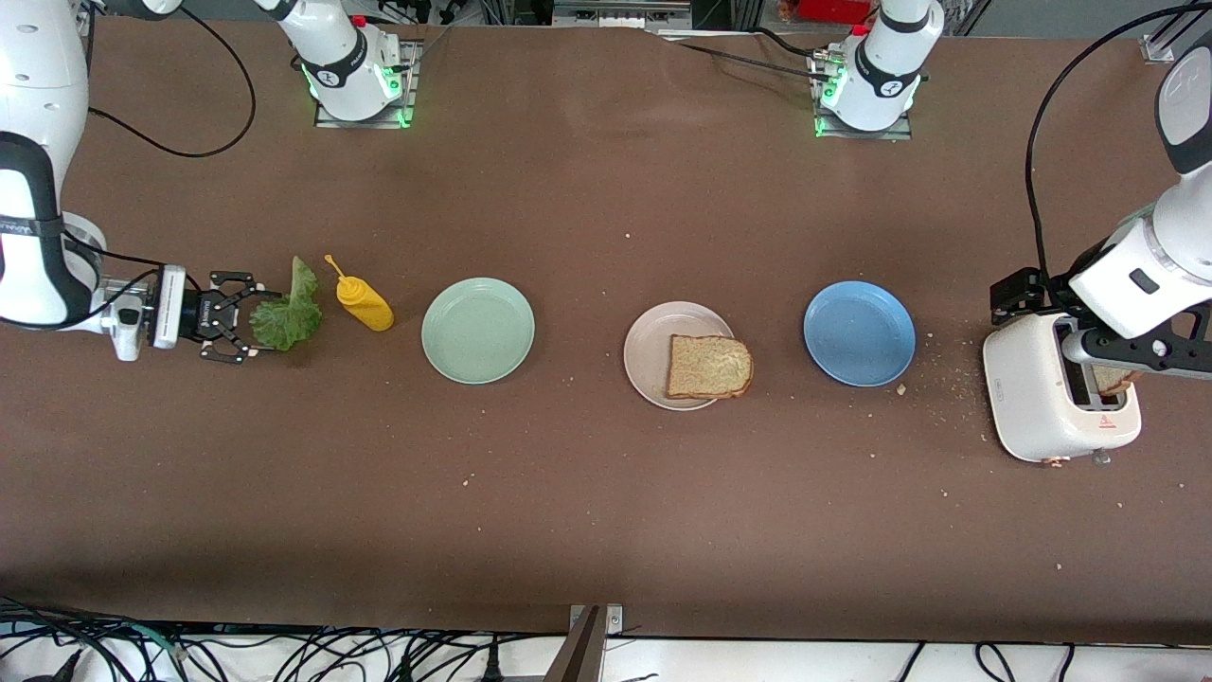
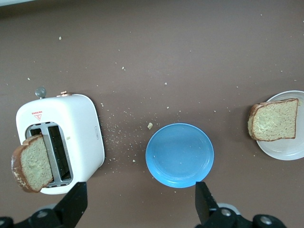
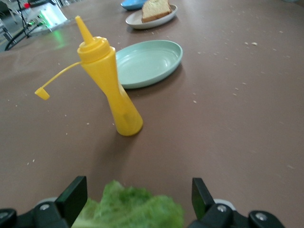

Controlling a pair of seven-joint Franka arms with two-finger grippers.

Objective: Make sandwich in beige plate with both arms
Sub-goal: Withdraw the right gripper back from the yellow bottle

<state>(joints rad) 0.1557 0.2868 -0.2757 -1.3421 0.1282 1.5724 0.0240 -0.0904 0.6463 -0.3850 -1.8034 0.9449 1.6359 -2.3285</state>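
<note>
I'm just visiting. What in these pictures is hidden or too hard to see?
Front view: the left gripper covers most of the bread slice standing in the toaster.
Right wrist view: the picture's edge cuts off the lettuce, so I cannot tell whether the right gripper touches it.
Left wrist view: the edge cuts off part of the beige plate.
Left wrist view: the toaster's red label is too small to read.

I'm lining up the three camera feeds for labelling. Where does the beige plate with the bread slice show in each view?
Front view: the beige plate lies between the mint-green plate and the blue plate.
Left wrist view: cut off at the picture's edge, bread slice on it.
Right wrist view: small, near the picture's upper edge.
Shared landmark: that bread slice, seen in all three.
</note>
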